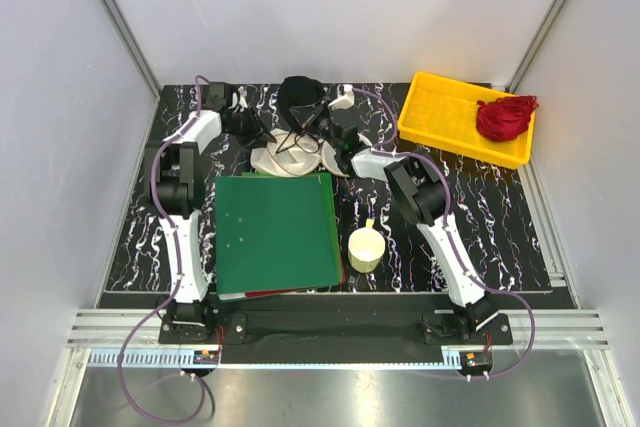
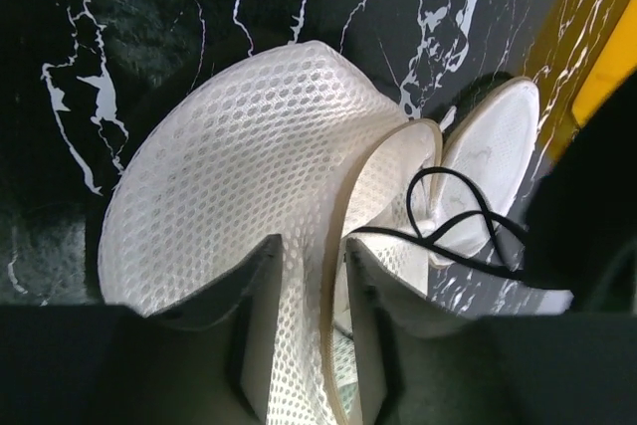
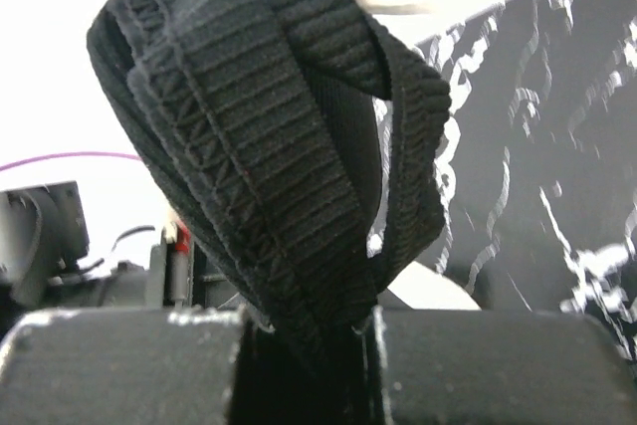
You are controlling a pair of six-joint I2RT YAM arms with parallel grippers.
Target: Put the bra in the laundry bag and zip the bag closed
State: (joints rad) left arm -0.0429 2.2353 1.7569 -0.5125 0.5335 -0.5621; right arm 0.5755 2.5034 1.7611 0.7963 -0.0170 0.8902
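Left tool (image 2: pixel 311 246) is closing on the rim of the laundry bag (image 2: pixel 229 166), apparently to prop its mouth open on the bench (image 2: pixel 149 7). Right tool (image 3: pixel 304 330), clamped on the bra (image 3: pixel 259 146), holds it aloft near that mouth, likely for insertion.

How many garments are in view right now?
2. The black bra hangs from the right pincer by the laundry bag, far middle; the red garment lies in the yellow tray, far right. Others could be hidden under the green folder.
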